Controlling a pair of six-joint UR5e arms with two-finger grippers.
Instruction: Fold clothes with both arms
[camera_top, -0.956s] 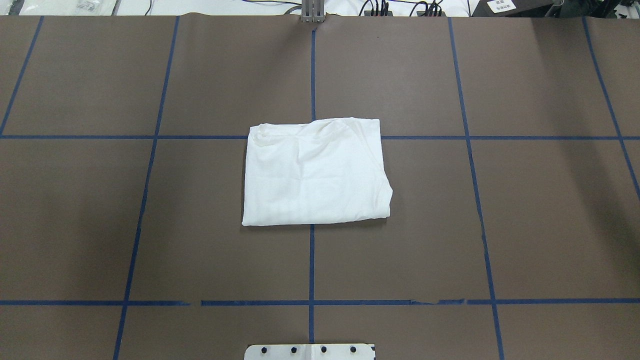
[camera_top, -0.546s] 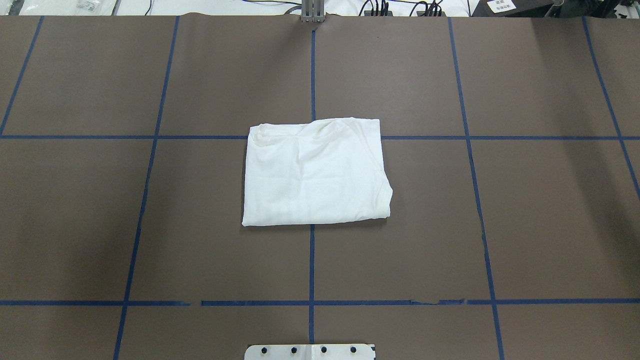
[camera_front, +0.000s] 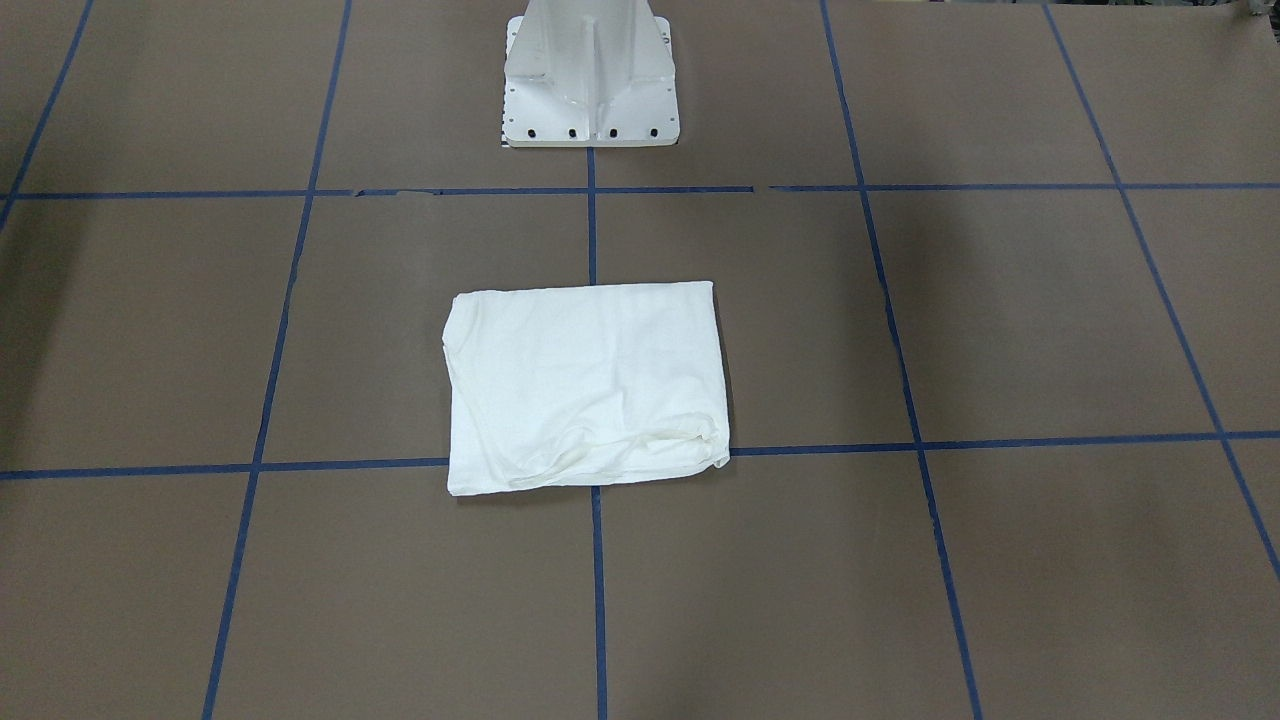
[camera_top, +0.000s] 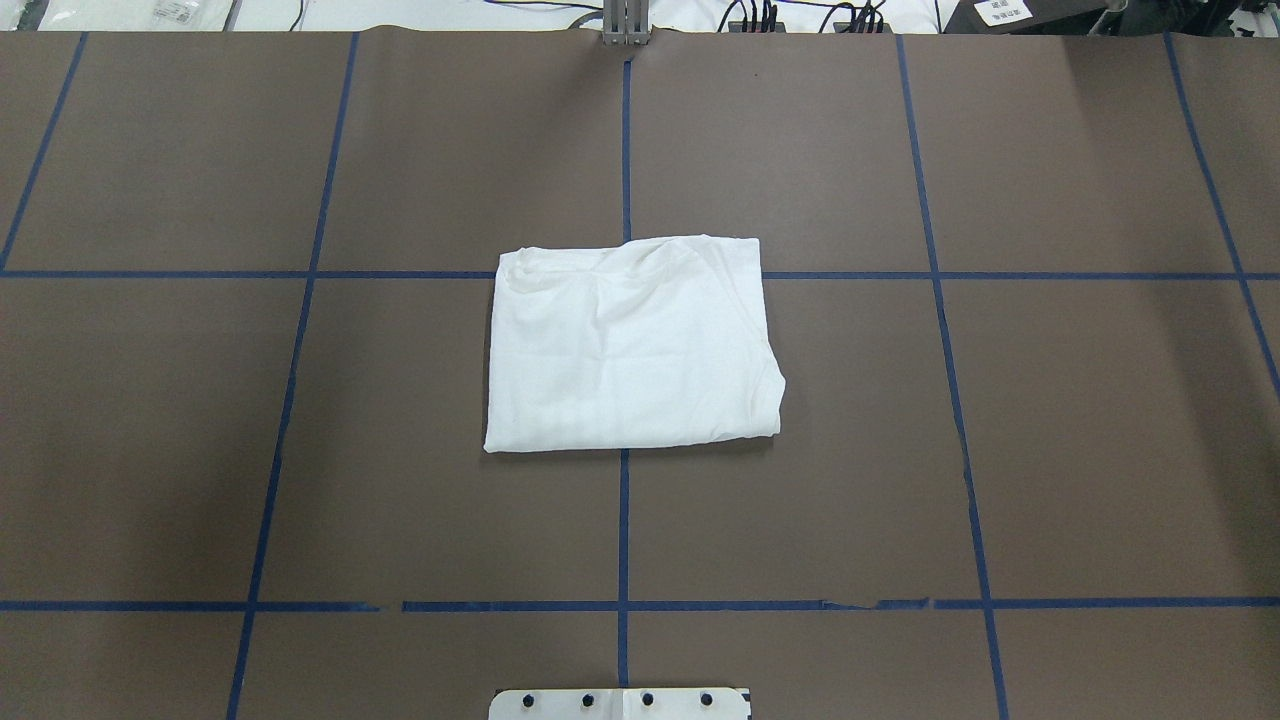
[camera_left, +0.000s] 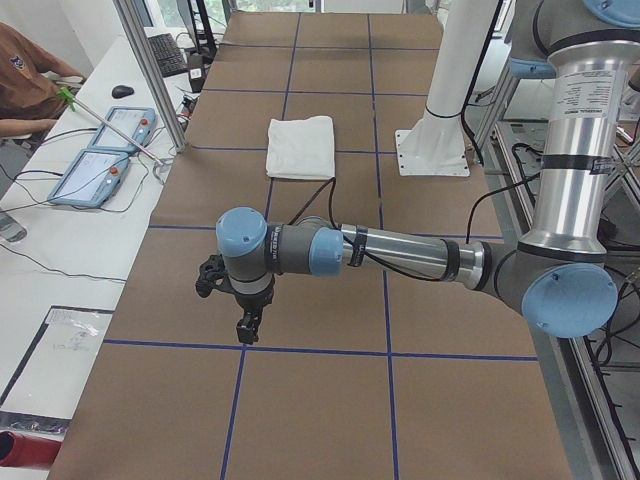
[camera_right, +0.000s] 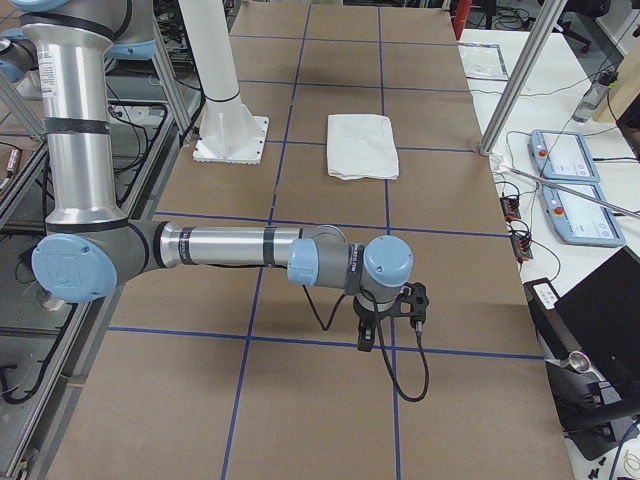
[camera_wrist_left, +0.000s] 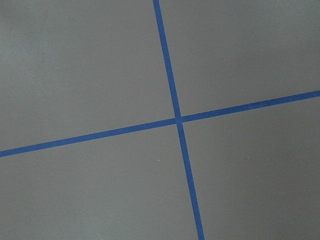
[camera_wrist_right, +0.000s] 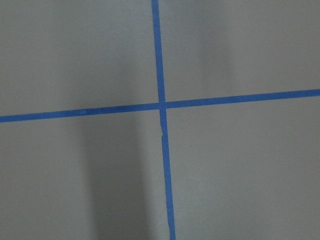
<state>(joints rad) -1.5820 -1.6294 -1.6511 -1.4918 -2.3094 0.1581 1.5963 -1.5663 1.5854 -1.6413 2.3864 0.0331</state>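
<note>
Folded shirt (camera_top: 630, 345) is lying at the centre of the desk (camera_top: 1000, 450), well apart from left hand (camera_left: 247, 326) and right hand (camera_right: 366, 340), which are hanging over opposite ends; clenched or released, cannot tell.

Shirt (camera_top: 630, 345) plain white. Table (camera_top: 420, 500) brown w/ blue tape (camera_top: 622, 520) grid. L arm (camera_left: 400, 255) & R arm (camera_right: 220, 245) grey metal, lt-blue joints, blk cables. L gripper (camera_left: 247, 328) & R gripper (camera_right: 366, 340) blk. Pedestal (camera_front: 590, 70) white.
</note>
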